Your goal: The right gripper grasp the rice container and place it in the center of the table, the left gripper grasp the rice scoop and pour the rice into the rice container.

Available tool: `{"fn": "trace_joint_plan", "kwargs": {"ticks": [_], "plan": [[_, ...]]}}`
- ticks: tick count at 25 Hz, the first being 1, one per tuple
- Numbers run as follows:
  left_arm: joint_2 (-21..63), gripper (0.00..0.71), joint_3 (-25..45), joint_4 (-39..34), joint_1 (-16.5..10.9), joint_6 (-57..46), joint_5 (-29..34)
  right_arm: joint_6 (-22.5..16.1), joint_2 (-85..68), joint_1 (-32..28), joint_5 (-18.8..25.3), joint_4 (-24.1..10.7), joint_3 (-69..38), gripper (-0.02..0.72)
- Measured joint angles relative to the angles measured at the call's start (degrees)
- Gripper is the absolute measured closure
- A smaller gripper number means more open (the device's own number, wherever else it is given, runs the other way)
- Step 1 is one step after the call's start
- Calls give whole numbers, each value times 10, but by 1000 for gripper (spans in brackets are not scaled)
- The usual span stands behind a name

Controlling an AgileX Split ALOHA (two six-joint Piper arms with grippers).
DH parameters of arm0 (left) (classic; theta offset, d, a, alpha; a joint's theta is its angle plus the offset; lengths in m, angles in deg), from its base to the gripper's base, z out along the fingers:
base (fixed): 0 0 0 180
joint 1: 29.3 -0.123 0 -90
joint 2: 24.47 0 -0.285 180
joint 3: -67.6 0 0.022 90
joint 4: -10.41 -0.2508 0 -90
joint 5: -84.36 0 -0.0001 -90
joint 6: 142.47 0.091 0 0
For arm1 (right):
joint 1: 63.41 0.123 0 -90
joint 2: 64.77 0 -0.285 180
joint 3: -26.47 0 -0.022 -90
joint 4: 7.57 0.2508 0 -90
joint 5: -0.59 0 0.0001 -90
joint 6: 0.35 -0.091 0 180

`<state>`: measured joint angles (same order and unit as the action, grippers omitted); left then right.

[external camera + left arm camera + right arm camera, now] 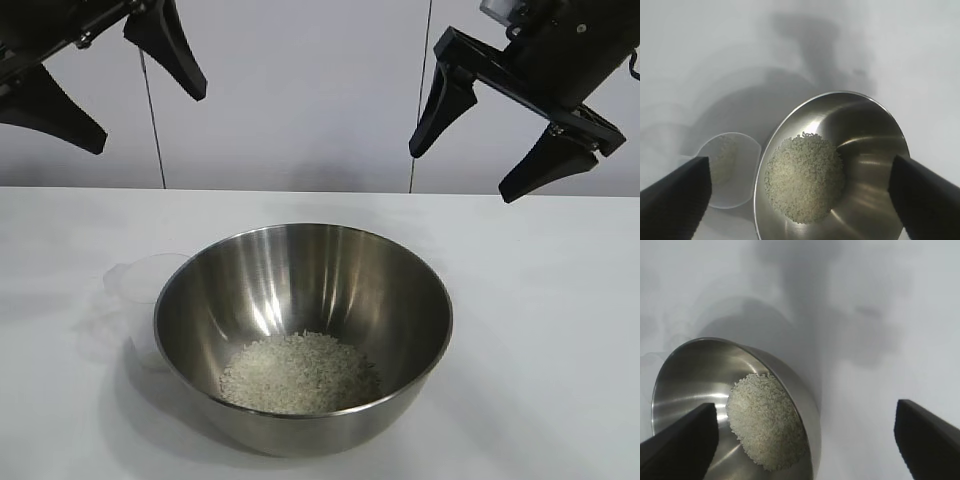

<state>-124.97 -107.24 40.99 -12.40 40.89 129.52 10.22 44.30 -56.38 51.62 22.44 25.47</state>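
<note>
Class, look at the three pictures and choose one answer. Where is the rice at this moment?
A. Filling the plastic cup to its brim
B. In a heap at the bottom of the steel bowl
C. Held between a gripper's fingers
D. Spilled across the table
B: the rice lies in a heap at the bottom of the steel bowl, and both grippers hang open and empty above the table.
</note>
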Motion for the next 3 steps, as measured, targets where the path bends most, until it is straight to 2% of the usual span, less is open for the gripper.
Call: {"fn": "trace_joint_plan", "kwargs": {"ticks": [3], "plan": [[0, 17, 0, 1, 0, 0, 0, 0, 0, 0, 0, 0, 0, 42]]}}
